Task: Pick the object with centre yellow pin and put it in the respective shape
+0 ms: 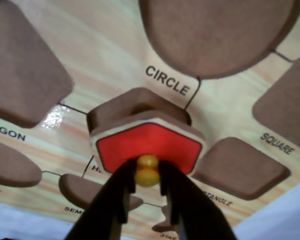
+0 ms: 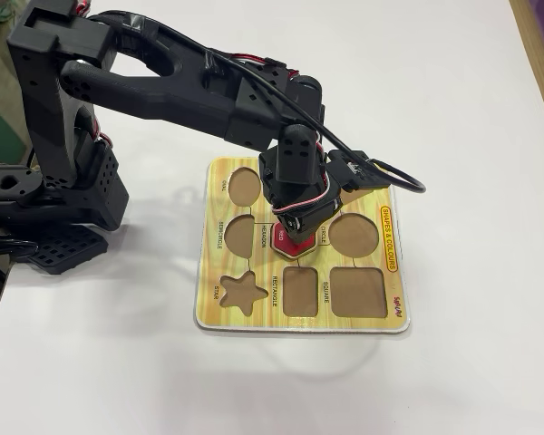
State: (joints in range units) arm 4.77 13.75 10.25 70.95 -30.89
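Gripping yellow knob (image 1: 147, 170) of flat red hexagonal wooden piece (image 1: 150, 145), black gripper (image 1: 146, 192) nearly closed; piece tilted over brown hexagon cutout (image 1: 132, 102), center frame, wrist view.

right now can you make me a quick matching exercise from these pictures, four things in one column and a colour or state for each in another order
Things:
1. knob
2. hexagonal piece
3. circle cutout
4. gripper

Colour or state:
A. red on top
B. empty, brown inside
C. yellow
D. shut on the knob, black fingers

Pairs: 1-C, 2-A, 3-B, 4-D
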